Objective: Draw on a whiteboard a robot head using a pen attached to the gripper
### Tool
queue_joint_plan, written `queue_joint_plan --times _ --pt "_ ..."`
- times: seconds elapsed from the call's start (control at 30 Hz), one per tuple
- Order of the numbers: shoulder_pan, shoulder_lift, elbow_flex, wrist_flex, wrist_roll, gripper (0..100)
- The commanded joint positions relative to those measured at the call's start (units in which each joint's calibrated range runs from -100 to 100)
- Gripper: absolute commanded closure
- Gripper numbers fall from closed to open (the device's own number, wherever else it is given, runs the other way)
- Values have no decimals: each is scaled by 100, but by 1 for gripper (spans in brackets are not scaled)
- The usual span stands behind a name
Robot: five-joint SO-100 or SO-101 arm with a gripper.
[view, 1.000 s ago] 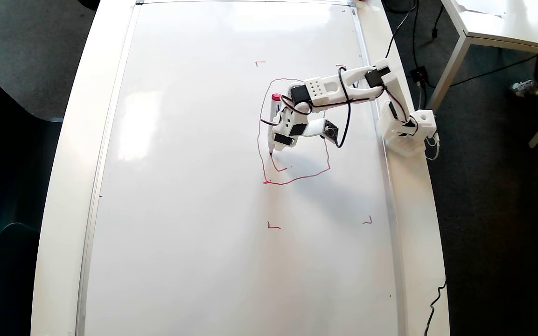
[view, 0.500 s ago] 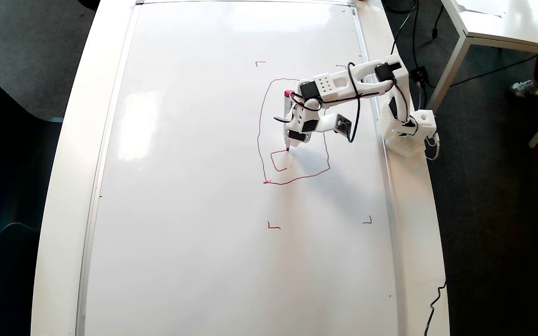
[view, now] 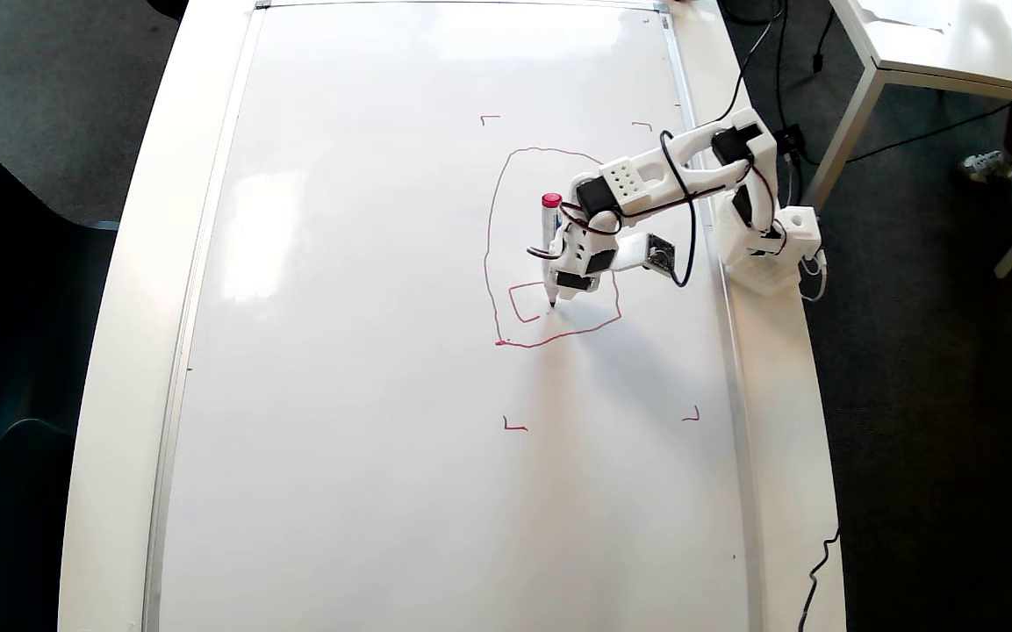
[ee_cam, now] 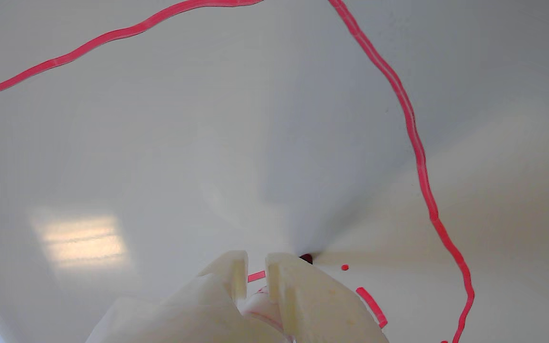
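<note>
I am looking down on a large whiteboard (view: 383,351) lying flat on a white worktop (view: 119,351), with the small white arm reaching out over it from its base at the board's right edge in the overhead view. The claw (view: 569,279) carries a pen (view: 549,241) fixed along its side, so I judge the arm's own motion does the drawing rather than any grip. In the wrist view the two pale fingers (ee_cam: 298,295) stand close together with a narrow gap and nothing clearly between them; I cannot tell whether they are actually clamping anything. The pen's long axis runs nearly up and down the overhead picture, tilted a little: its red cap (view: 551,201) points toward the top of the picture and its dark tip (view: 551,304) points down, seemingly touching the board just below the claw. The tip sits on the right side of a small square inside the red outline of the robot head (view: 491,254), which wraps around the claw on all sides. That square looks nearly closed, so I judge the first inner feature is almost done and the drawing is well short of finished. Small red corner marks (view: 514,427) lie well outside the outline.
</note>
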State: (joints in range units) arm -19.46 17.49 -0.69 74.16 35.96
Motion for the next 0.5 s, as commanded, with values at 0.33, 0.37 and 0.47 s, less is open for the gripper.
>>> queue_joint_plan --times 0.33,0.37,0.47 --pt "-231 -210 -54 39 -19 99" --pt "-209 -194 -63 -39 -19 99" --pt "-194 -34 -118 -352 -19 99"
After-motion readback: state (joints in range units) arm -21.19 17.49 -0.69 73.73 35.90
